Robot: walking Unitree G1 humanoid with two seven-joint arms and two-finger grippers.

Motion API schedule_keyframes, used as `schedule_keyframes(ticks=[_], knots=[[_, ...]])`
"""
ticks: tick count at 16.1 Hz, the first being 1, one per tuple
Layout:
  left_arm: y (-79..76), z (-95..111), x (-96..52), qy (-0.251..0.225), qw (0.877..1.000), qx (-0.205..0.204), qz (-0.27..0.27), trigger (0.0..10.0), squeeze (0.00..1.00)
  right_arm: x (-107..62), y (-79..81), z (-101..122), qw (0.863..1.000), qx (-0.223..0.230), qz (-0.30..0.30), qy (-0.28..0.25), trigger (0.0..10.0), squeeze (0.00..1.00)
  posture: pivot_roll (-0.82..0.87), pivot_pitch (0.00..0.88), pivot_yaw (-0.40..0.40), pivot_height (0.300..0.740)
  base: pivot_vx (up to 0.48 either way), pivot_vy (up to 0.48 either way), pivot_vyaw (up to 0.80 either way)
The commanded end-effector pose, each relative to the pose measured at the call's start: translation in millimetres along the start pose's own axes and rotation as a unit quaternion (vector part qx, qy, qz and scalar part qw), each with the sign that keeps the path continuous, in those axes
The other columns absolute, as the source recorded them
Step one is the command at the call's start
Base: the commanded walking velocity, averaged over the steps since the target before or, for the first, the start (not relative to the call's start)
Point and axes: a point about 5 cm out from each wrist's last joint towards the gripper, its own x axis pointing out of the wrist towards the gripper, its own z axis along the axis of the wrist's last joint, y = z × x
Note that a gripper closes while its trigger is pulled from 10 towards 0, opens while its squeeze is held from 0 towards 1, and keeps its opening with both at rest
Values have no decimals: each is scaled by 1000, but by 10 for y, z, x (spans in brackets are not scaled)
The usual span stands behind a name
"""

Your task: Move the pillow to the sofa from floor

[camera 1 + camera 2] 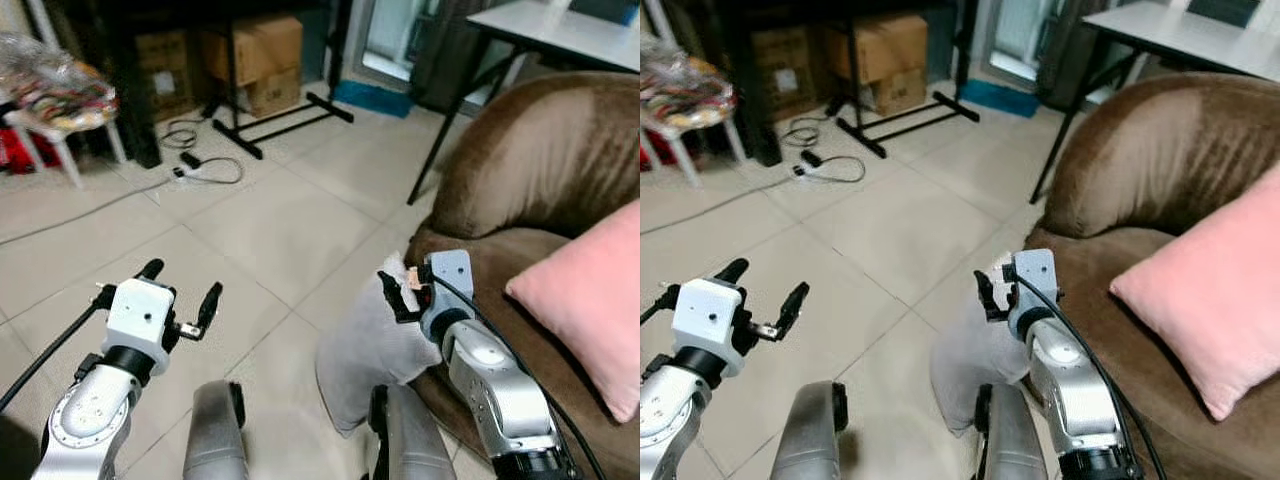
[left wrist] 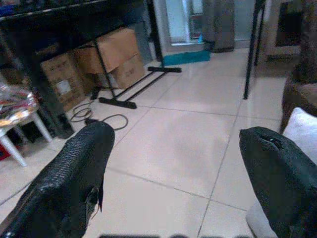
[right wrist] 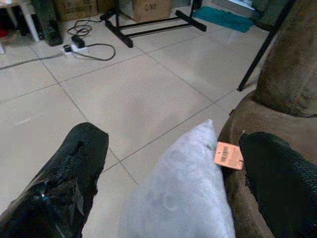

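While the right gripper (image 1: 400, 285) hovers spread-fingered over it, the grey pillow (image 1: 375, 350) stands on the tiled floor (image 1: 270, 230), leaning against the brown sofa (image 1: 540, 170), its lower edge cut off behind the robot's legs. An orange tag (image 3: 229, 155) is readable from the right wrist. Left gripper (image 1: 182, 296) hangs open over bare tile. A pink pillow (image 1: 595, 295) sits on the sofa; cardboard boxes (image 1: 255, 55) and cables (image 1: 205, 165) lie beyond.
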Motion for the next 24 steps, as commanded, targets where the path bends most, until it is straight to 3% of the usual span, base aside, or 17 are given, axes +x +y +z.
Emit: schedule_keyframes(ticks=[1,9,16,18,24], knots=[[-22,55,21,-12,1000,1,-9,10000,0,-6,-43,29,1000,0,-5,-4,10000,0,-35,0,-71,555,334,0,-775],[-32,75,23,-17,1000,2,-15,10000,0,-4,-20,19,1000,-7,11,-1,10000,0,-32,0,-69,551,277,0,-97],[-68,18,9,4,999,7,-45,10000,0,42,-42,13,999,-19,48,14,10000,0,-36,0,-63,486,0,0,0],[-89,-15,-8,16,997,9,-74,10000,0,128,-26,-99,995,-26,85,47,10000,0,-40,0,-58,461,0,0,0],[-132,-77,0,38,990,21,-132,10000,0,446,89,-429,991,-19,84,106,10000,0,-29,0,-56,406,0,0,0]])
